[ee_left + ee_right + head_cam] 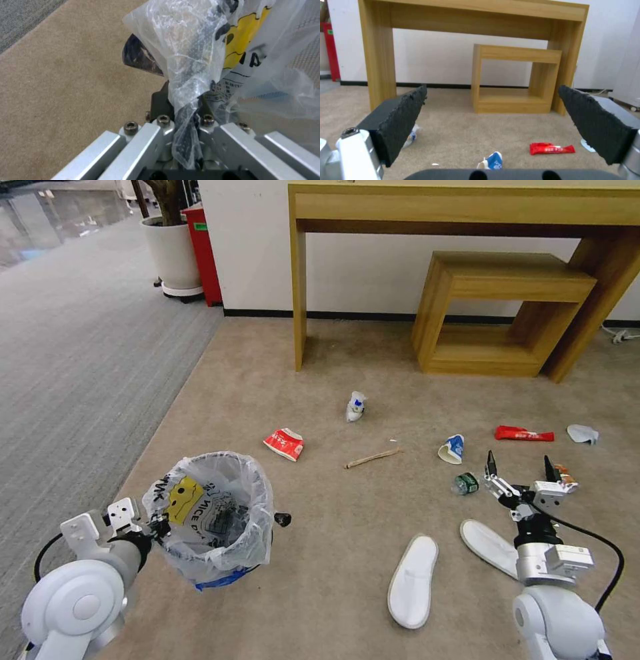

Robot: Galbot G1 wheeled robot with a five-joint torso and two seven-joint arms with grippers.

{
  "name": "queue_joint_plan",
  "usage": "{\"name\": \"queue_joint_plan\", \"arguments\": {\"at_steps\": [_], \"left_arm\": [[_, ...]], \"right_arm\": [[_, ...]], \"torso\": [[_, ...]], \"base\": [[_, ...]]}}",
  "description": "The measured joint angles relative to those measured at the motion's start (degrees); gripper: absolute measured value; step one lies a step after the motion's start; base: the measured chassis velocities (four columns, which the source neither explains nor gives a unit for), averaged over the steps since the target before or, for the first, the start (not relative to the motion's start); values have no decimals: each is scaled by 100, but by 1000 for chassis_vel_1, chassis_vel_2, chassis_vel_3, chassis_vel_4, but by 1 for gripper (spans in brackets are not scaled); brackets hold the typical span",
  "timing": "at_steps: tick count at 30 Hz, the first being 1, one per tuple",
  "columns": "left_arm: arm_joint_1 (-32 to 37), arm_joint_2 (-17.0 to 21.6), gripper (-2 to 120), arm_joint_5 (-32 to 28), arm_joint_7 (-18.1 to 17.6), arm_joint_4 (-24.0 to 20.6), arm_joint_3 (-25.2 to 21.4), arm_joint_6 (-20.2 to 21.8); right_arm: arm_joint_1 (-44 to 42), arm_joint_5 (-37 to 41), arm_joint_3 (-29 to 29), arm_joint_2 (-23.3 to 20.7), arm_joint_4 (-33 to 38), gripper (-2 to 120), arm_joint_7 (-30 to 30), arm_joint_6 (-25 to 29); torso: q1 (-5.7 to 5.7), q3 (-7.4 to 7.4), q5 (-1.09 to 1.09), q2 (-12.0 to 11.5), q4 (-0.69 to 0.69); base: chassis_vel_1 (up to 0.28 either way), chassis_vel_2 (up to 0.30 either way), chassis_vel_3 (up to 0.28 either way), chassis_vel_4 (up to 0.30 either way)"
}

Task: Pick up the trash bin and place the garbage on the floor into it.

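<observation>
The trash bin [217, 513], lined with a crinkly white bag [190, 57] with a yellow face mark, is at lower left on the beige floor [320, 380]. My left gripper [157, 527] is shut on its rim and bag [185, 107]. My right gripper [520, 467] hangs open above the carpet, its black pads [400, 117] wide apart. Beside it lie a green bottle [465, 483] and an orange can [565, 473]. Garbage lies scattered: two white slippers [413, 580], a red-white carton [284, 443], paper cups [453, 449], a wooden stick [371, 458], a red wrapper [552, 148] and a tissue [582, 433].
A tall wooden desk [467, 207] and a low wooden shelf [507, 307] stand against the far wall. Grey ribbed carpet [80, 347] runs along the left. A white planter [172, 250] and a red box [203, 253] stand at the back left.
</observation>
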Motion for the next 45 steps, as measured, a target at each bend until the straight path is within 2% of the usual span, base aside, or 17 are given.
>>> {"name": "queue_joint_plan", "arguments": {"at_steps": [5,7,9,11,12,15,17,19,31,41,45], "left_arm": [[-13,2,0,17,16,51,8,-7],[-34,3,0,59,46,116,20,-19],[-39,-1,0,82,60,140,29,-25],[-55,-27,0,138,93,200,54,-31],[-55,-27,0,138,93,200,54,-31],[-63,-63,0,250,150,263,87,-48],[-66,-73,0,280,168,281,97,-53],[-74,-93,0,339,204,336,110,-68],[-94,-103,0,424,272,408,116,-82],[-103,-104,0,457,301,456,116,-90],[-108,-132,0,510,350,513,105,-103]], "right_arm": [[-84,449,-63,-113,126,100,104,-452],[-173,1052,-98,-257,291,100,144,-942],[-209,1243,-98,-312,364,100,151,-1126],[-319,1790,-61,-512,586,100,179,-1743],[-319,1790,-61,-512,586,100,179,-1743],[-460,2233,59,-911,768,100,222,-2388],[-498,2384,69,-1035,816,100,293,-2504],[-596,2795,92,-1281,967,100,455,-2908],[-868,3344,-90,-1623,1162,100,950,-3531],[-1097,3541,-231,-1816,1190,100,1071,-3711],[-1353,4132,-375,-2017,1237,100,1131,-3977]], "torso": [[0,0,0,0,0],[0,0,1,0,0],[0,0,1,0,0],[0,0,1,0,0],[0,0,1,0,0],[0,0,1,0,0],[0,0,0,0,-1],[0,0,1,0,0],[0,1,1,0,0],[0,1,1,0,0],[0,1,0,0,0]], "base": [[0,0,0,0],[0,0,0,0],[0,0,0,0],[0,0,0,0],[0,0,0,0],[0,0,0,0],[0,0,0,0],[0,0,0,0],[0,0,0,0],[0,0,0,0],[0,0,0,0]]}}
